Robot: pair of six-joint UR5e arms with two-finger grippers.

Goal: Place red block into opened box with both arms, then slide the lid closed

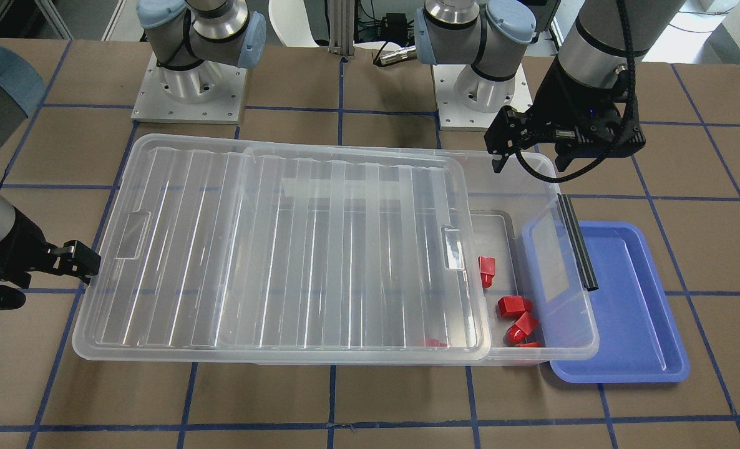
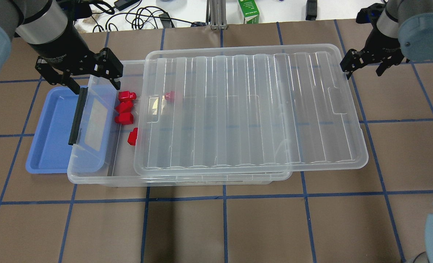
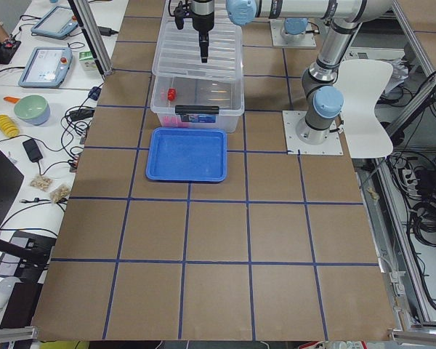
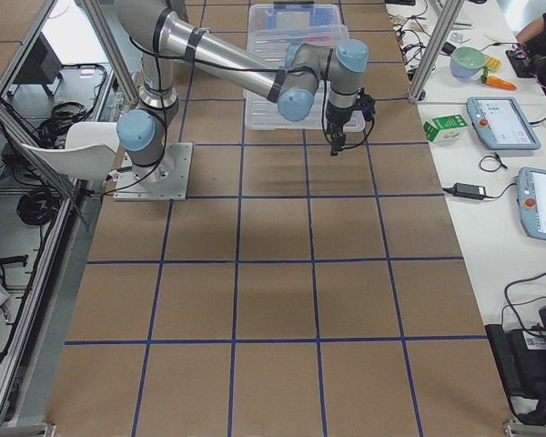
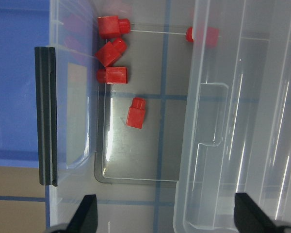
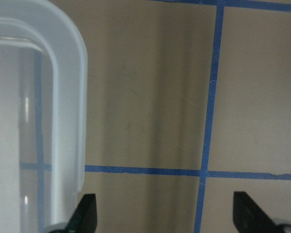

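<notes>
While I watch remotely, the brown counter [image 2: 223, 226] with blue grid lines carries everything. Box [image 2: 129, 181] lies lengthwise across it, its left end resting over the edge of a blue tray [image 2: 48, 138]. Lid [image 2: 253, 109] sits flat on the box but is shifted toward the robot's right, so it overhangs the right end and leaves the left end uncovered. Black strip [image 2: 77, 115] runs along the box's left end flap, above the tray.

Left claw [image 2: 94, 87] hangs over the box's left end, jaws wide apart, nothing between them. Right claw [image 2: 363, 71] sits just beside the lid's right end near its far corner, jaws also spread and empty. I can't tell whether a finger touches the rim.

Five red blocks [image 2: 124, 106] lie on the box floor. Three are bunched at the left end near the far wall. A lone block [image 2: 132, 136] lies a little nearer. The last block [image 2: 169, 96] is under the lid's left edge, seen through the plastic.
</notes>
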